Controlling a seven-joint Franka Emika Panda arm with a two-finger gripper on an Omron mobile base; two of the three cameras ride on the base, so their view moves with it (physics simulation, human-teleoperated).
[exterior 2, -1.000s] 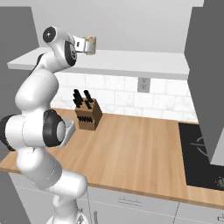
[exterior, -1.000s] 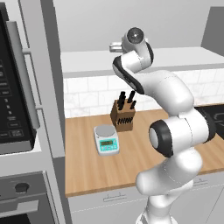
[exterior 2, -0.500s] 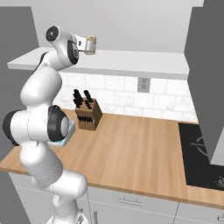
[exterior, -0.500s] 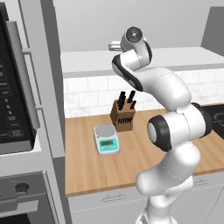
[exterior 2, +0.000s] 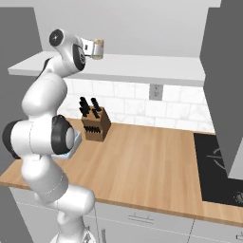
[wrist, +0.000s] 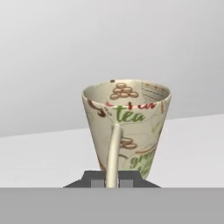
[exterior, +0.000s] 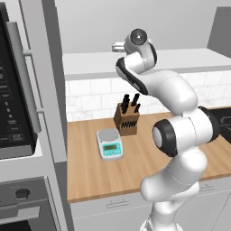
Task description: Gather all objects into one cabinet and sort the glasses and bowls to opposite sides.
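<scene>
Cup (wrist: 127, 127) stands upright, long axis vertical, wide mouth up and body tapering downward. It is beige with brown and green tea lettering. Its handle faces straight back toward the hand camera.

Gripper (wrist: 111, 181): the two fingertips are pressed together on the handle, low down near its foot, with one tip on each side. The jaws pinch the handle and nothing else.

Location: in the right base view the cup (exterior 2: 97, 48) is a little left of the middle of the cabinet (exterior 2: 152, 69), over its white floor slab, just beyond the gripper (exterior 2: 90, 47), which reaches in level from the left. The cup's foot is hidden behind the fingertips, so it cannot be told whether it rests on the slab or hangs just clear of it.

Below, on the counter (exterior 2: 142, 161), a knife block (exterior 2: 95, 124) stands near the tiled wall, and a scale (exterior: 109, 144) lies just in front of it.

Change against one second ago: cup and hand sit at much the same spot on the slab, and the cup's attitude is unchanged. The arm's lower joints have shifted only slightly.
</scene>
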